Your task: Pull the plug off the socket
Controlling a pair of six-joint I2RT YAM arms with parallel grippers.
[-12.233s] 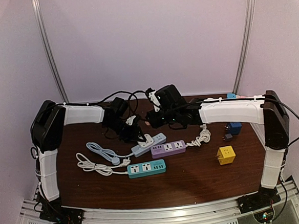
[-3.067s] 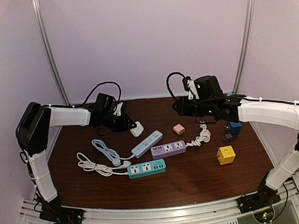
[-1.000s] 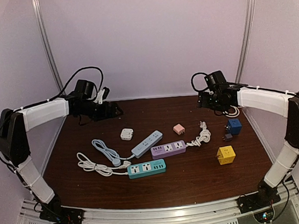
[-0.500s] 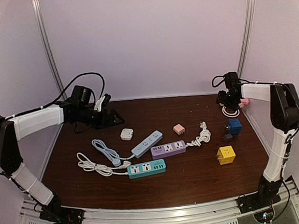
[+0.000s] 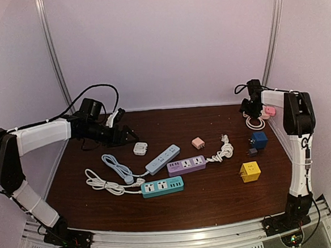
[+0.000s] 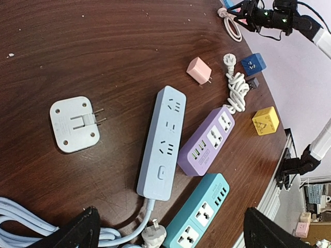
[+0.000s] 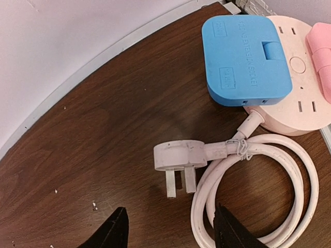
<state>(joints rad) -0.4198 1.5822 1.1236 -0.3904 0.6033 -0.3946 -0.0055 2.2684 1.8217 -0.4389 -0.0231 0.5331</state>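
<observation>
Counter [image 5: 216,200]: dark wood.
White plug [image 6: 75,124]: laid free, prongs exposed, just beside the pale blue socket strip [image 6: 161,150].
Left end effector [image 6: 170,235]: spread wide, nothing held.
Right end effector [image 7: 170,230]: fingers parted, nothing gripped, held above a coiled cable [image 7: 305,170].

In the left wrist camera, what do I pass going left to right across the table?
White plug adapter → light blue power strip → purple power strip → yellow cube adapter.
</observation>
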